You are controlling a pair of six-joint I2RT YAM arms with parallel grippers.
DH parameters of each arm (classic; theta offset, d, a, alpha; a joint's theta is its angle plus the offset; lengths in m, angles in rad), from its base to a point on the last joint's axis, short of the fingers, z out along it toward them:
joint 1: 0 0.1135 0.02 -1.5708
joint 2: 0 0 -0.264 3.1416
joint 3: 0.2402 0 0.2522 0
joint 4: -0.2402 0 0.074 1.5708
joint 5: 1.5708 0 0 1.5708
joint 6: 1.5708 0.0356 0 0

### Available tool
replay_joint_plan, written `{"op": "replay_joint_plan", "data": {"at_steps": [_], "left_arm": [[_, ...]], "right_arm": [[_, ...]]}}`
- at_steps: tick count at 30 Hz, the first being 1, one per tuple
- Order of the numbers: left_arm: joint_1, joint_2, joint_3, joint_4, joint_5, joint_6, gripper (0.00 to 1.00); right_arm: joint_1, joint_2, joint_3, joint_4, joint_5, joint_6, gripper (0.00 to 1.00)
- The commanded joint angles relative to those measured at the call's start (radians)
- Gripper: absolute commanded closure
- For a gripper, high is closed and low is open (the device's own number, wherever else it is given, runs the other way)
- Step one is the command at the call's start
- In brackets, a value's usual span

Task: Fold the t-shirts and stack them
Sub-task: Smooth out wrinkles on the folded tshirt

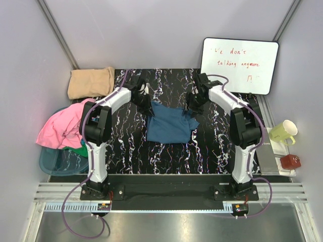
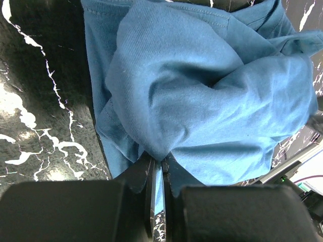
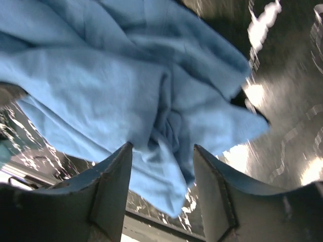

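Closest in, the left gripper [image 2: 157, 169] is pinched together on a bunched edge of the dark teal-blue, fine-knit cloth t-shirt [image 2: 202, 91]. The shirt lies crumpled at the middle of the black, white-veined glossy tabletop [image 1: 126, 151]. The right gripper [image 3: 162, 156] stands apart, with limp folds just beyond its jaws and nothing gripped. It would do best to close on a single hem layer, then draw both corners taut before folding. A tan-beige folded shirt [image 1: 91, 82] sits at the tabletop's far left corner.

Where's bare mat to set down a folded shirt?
Bare: the mat between the blue shirt and its near edge, and between shirt and right arm. Crowded: middle at the shirt; left edge, pink shirt pile.
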Motion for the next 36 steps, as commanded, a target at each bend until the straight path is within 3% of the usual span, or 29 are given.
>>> {"op": "replay_joint_plan", "data": {"at_steps": [1, 4, 5, 9, 14, 28, 36], "left_arm": [[0.005, -0.003, -0.001, 0.014, -0.010, 0.012, 0.92], [0.005, -0.001, 0.001, 0.011, -0.009, 0.014, 0.93], [0.006, -0.001, -0.001, 0.013, -0.009, 0.014, 0.93], [0.005, 0.000, -0.001, 0.011, -0.009, 0.017, 0.93], [0.006, 0.000, -0.001, 0.008, -0.012, 0.022, 0.93], [0.009, -0.004, -0.001, -0.010, -0.029, 0.040, 0.94], [0.014, -0.007, 0.002, -0.027, -0.041, 0.048, 0.93]], "right_arm": [[-0.015, 0.047, 0.089, 0.074, -0.062, 0.022, 0.46], [-0.013, 0.073, 0.106, 0.112, -0.092, 0.030, 0.57], [-0.013, 0.077, 0.109, 0.135, -0.110, 0.033, 0.66], [-0.013, 0.093, 0.131, 0.157, -0.144, 0.048, 0.83], [-0.016, 0.055, 0.116, 0.183, -0.123, 0.056, 1.00], [-0.099, -0.033, 0.007, 0.218, 0.079, 0.125, 1.00], [-0.101, 0.077, 0.069, 0.231, 0.096, 0.106, 1.00]]}}
